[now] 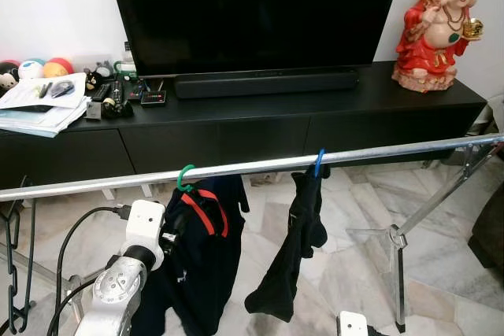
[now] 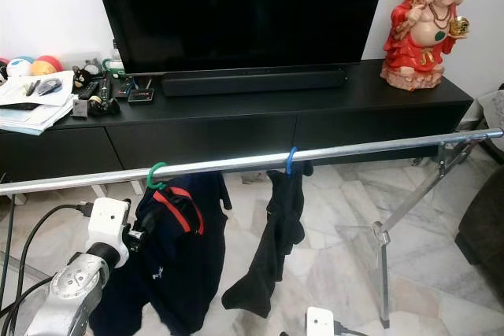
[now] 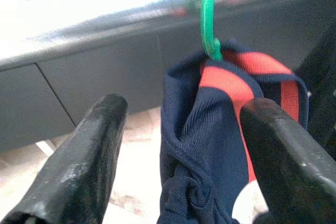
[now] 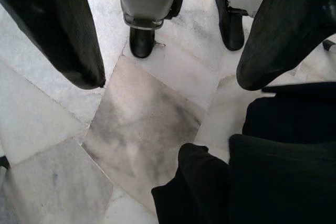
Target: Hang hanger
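Hanger (image 1: 186, 178), green-hooked, already sits hooked over the silver rail (image 1: 260, 165), carrying a navy garment with a red stripe (image 1: 201, 249) that drapes straight down below the rail. Relative to that rail, the hook lies toward its left part, with a second, blue-hooked hanger (image 1: 318, 161) holding a black garment (image 1: 295, 249) further along to the right.

The left pincer (image 3: 184, 150) is just in front of the rail and slightly below it, its wrist camera looking along the two black fingers (image 3: 79, 166) at the garment's collar. The fingers stand wide apart, one on each side of the bunched navy cloth, and appear to clamp nothing; whether either pad brushes the fabric cannot be told. The green hook rises from the collar straight ahead of the pincer and up to the rail, so the hanger's hook runs roughly vertical while the rail's long axis crosses the view from side to side.

The left arm is clearly the nearer one. The right pincer (image 4: 168, 51) hangs low, well below the rail, pointing at the marble floor (image 4: 142, 129) with its fingers spread and empty.

Judging from this, the hanging looks essentially done, and the next move probably calls for drawing the left pincer straight back from the rail without snagging the cloth.
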Available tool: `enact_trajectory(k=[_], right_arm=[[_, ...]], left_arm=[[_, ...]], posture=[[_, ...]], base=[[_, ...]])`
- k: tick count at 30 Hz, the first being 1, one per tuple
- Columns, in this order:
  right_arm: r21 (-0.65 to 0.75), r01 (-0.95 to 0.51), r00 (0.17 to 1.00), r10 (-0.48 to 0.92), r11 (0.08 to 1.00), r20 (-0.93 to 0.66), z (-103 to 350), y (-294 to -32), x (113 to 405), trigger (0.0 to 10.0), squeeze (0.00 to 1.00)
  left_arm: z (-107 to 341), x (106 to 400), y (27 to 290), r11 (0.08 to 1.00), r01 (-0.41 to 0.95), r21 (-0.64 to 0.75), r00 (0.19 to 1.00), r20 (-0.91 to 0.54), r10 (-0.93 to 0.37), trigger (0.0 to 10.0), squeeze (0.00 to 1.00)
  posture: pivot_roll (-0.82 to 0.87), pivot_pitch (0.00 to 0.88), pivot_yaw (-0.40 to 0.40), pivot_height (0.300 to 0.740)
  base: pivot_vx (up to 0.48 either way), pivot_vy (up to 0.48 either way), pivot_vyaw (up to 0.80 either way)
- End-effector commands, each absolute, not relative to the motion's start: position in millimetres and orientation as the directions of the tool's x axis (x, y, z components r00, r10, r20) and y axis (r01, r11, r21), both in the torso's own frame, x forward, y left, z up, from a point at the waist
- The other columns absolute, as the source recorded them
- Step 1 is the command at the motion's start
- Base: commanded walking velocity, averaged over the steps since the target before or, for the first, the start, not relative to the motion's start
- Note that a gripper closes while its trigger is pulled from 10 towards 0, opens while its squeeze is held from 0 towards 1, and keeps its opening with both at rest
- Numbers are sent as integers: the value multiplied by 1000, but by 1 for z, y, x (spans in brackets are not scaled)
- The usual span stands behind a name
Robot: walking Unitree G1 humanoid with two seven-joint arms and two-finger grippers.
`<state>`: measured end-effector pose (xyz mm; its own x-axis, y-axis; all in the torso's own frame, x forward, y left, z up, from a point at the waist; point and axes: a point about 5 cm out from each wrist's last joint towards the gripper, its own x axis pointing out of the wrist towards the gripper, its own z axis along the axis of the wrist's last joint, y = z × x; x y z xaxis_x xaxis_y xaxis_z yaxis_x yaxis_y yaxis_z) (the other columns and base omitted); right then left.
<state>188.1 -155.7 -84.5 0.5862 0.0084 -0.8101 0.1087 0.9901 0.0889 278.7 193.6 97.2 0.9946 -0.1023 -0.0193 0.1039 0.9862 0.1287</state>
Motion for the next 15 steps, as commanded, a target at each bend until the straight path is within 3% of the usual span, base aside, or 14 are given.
enact_trajectory(k=[1,2,3,8,15], right_arm=[[83,101,590,8,991,-807,-85,-153,188,10000,0],[83,101,590,8,991,-807,-85,-153,188,10000,0],[82,99,589,9,992,-808,-85,-152,187,10000,0],[84,104,594,6,991,-805,-85,-149,186,10000,0],[78,124,620,-16,989,-784,-78,-155,201,10000,0]], left_arm=[[105,273,198,989,66,131,997,21,-69,10000,816],[107,271,198,990,53,129,998,30,-57,10000,580],[110,268,199,991,35,128,998,51,-42,10000,0],[119,266,193,991,32,128,993,107,-46,10000,0],[123,268,189,992,44,117,992,113,-58,10000,0]], posture=[[86,20,-9,740],[89,20,-11,740],[91,19,-12,740],[93,18,-14,740],[87,17,-11,740]], base=[[0,0,0],[0,0,0],[0,0,0],[0,0,0],[0,-424,0]])
